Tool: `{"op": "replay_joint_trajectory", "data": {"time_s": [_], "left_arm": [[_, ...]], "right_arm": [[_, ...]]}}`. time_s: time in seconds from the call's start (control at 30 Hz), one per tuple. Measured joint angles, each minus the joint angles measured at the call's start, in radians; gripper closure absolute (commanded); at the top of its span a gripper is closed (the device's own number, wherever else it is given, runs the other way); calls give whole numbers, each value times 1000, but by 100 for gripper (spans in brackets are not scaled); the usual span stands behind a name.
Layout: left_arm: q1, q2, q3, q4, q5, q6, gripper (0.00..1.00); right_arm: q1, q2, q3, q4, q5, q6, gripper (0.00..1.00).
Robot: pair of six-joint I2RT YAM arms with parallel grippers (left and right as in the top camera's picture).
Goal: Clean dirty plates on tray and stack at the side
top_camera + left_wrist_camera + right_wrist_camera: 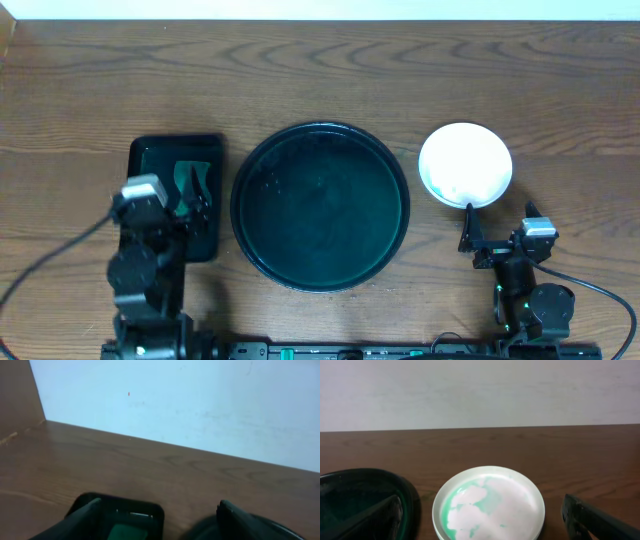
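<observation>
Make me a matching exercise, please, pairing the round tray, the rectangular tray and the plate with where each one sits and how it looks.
Column one:
1. round tray
2. rectangular tray
3. plate

Column two:
A. white, smeared teal-green, standing on the bare table at the right
B. dark green-black, in the middle of the table
C. dark, at the left of the table

Pairs: 1-B, 2-C, 3-A.
</observation>
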Motion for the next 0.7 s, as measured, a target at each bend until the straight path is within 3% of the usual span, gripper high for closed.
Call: {"op": "replay_joint_trajectory", "data": {"time_s": [0.47, 0.7], "left_arm": [[-59, -353, -304, 36, -73, 5, 28], [-59, -383, -370, 35, -84, 12, 28]], "right_arm": [[0, 0, 0, 0, 0, 0, 1], [0, 0, 0, 0, 0, 0, 1]]}}
